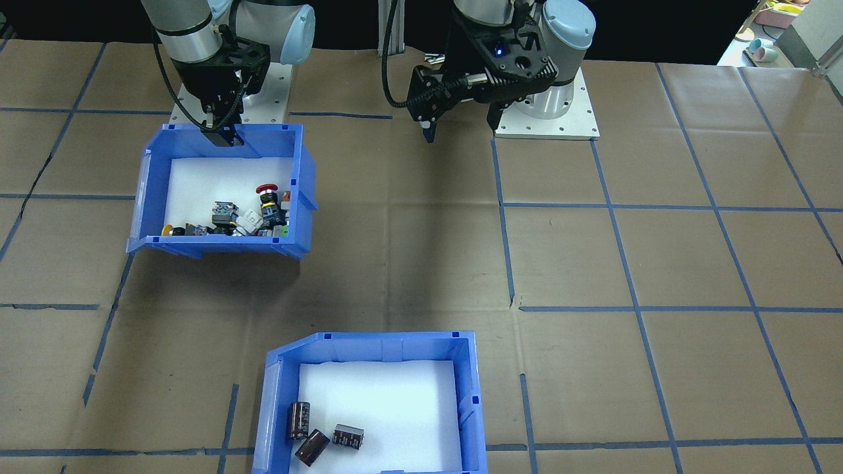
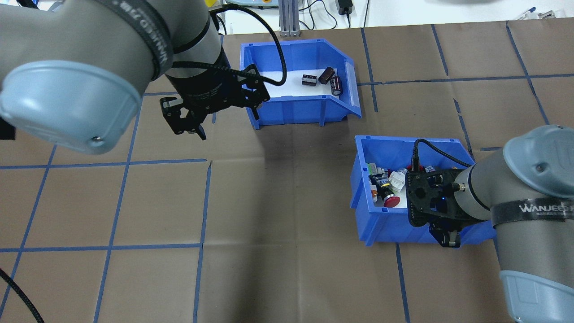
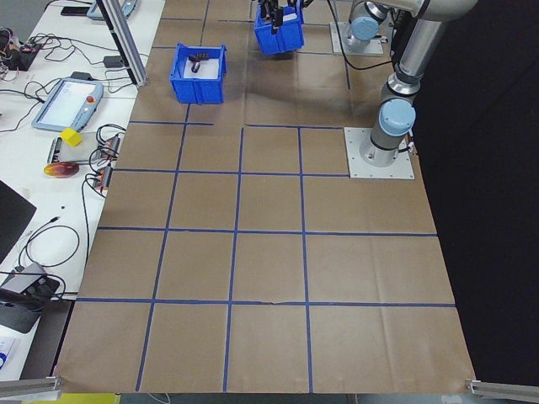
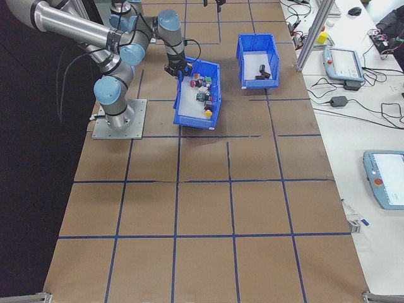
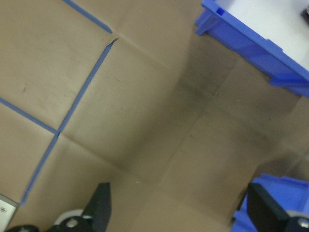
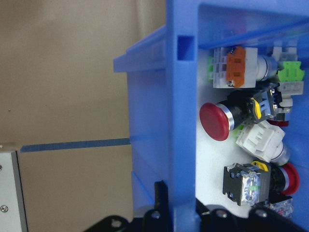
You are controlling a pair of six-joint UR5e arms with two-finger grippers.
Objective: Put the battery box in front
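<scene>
The battery box [image 1: 369, 344] [image 2: 291, 110], a blue bin with a white foam floor, stands on the table on the side far from the robot. Three dark cells [image 1: 312, 446] [image 2: 323, 80] lie in one corner of it. My left gripper [image 1: 461, 126] [image 2: 228, 126] [image 5: 181, 212] hangs open and empty above the brown paper, well short of that box's near corner. My right gripper [image 1: 222, 137] [image 2: 448, 240] [image 6: 176, 212] is shut on the robot-side wall of the other blue bin [image 1: 217, 247] [image 2: 385, 229] [image 6: 181, 121]. That bin tilts, with its buttons and switches [image 1: 253, 214] heaped at the far end.
Blue tape lines grid the brown paper. Two metal base plates [image 1: 546, 125] [image 1: 273, 99] sit at the robot's edge. An aluminium post [image 2: 289, 18] stands just behind the battery box. A side bench [image 4: 353, 95] carries pendants and cables.
</scene>
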